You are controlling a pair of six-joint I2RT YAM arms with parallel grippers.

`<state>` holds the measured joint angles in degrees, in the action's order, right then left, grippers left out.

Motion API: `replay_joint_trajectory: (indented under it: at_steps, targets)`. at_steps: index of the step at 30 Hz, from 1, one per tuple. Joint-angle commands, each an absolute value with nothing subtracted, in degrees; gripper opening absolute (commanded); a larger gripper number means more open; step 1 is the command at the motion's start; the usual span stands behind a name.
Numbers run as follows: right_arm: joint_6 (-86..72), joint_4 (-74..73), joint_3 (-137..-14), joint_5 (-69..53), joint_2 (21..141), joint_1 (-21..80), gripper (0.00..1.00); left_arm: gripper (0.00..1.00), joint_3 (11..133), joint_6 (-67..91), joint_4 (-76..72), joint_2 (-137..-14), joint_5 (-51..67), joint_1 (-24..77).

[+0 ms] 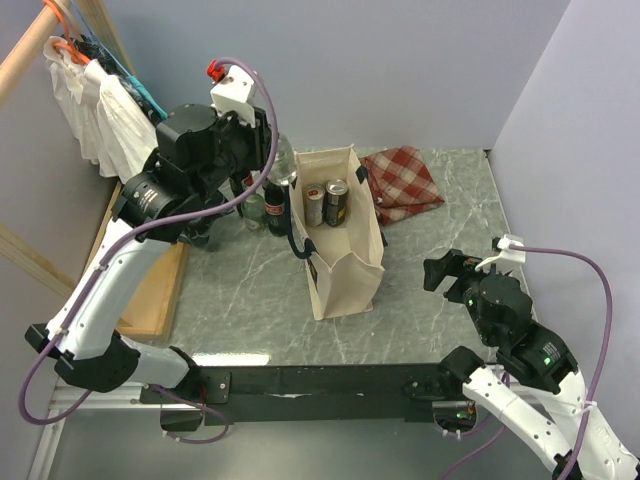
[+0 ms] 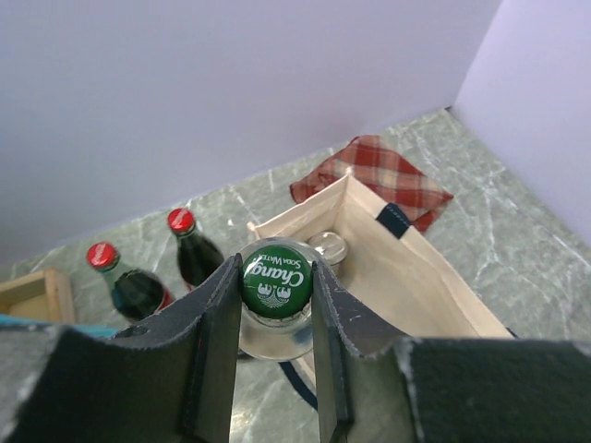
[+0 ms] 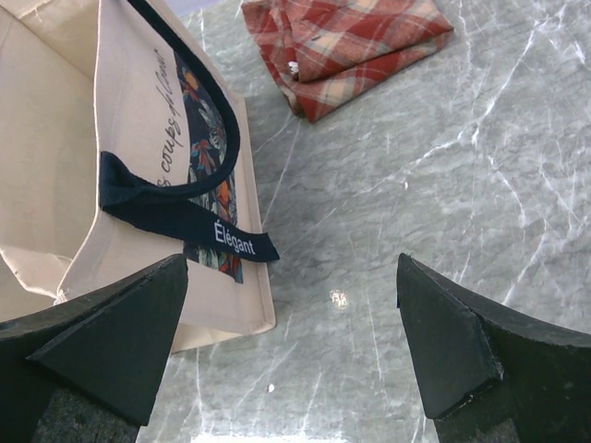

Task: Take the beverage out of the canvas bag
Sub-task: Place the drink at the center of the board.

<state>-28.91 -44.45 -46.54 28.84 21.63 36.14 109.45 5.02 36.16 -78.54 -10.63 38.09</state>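
Dark fingers (image 2: 217, 351) of the left gripper (image 2: 274, 269) clamped the neck of the green-capped soda bottle (image 2: 274, 284), the arm reaching high over the 10 o'clock corner of the upright canvas bag (image 1: 345, 270). Right gripper (image 1: 440, 272) hung low at the bag's 3 o'clock, jaws spread wide. Fingers hid the bottle's neck; two cans (image 1: 336, 203) stood inside the bag
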Motion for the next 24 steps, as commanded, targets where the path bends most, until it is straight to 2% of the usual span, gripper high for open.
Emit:
replay_joint_trajectory:
  at_steps: [1,15,24]
  targets:
    - [-28.9,-42.4,-46.4,29.1,22.2,36.4,1.0,0.01,109.9,3.6,26.5,-75.2,-15.4,38.3]
    - [-29.0,-42.2,-46.2,28.8,22.6,36.5,1.0,0.01,99.6,5.6,30.8,-70.8,-20.7,38.3]
    - [-29.0,-42.3,-46.2,28.7,23.0,36.4,1.0,0.01,86.4,9.2,23.7,-66.7,-20.1,38.3]
